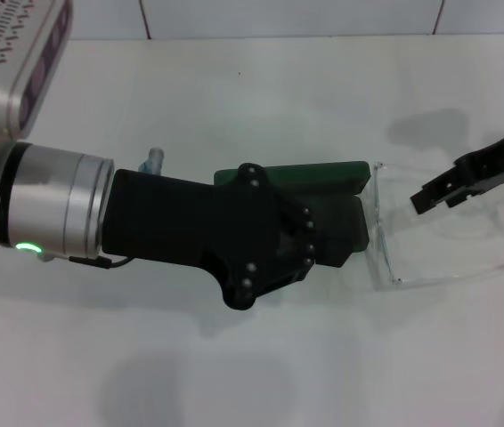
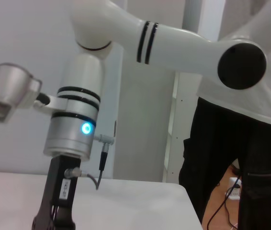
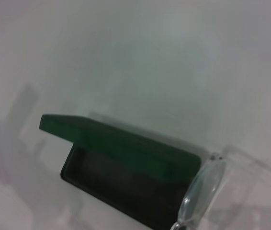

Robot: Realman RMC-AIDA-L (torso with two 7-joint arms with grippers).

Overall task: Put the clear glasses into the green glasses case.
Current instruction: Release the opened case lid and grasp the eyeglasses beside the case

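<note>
Left gripper [image 1: 261, 249] hides its fingers over the open case [image 1: 323, 178]; glasses [image 1: 386, 240] lie outside at its right end, right gripper [image 1: 434, 196] partly open, empty.

I see a white table [image 1: 234, 374] spread under my work, its surface plain with a few soft grey shadows, one on the far right and one near me at the left. At its far edge a white wall [image 1: 288, 16] rises, crossed by thin dark seams. From my left wrist I see a person [image 2: 243, 158] standing just beside the table's corner, in a white top and black trousers. Behind that person is a pale wall with a white upright frame [image 2: 174, 124]. Down by the person's legs, on an orange-brown floor [image 2: 224, 191], dark cables [image 2: 217, 211] trail toward a small white box [image 2: 234, 189].
</note>
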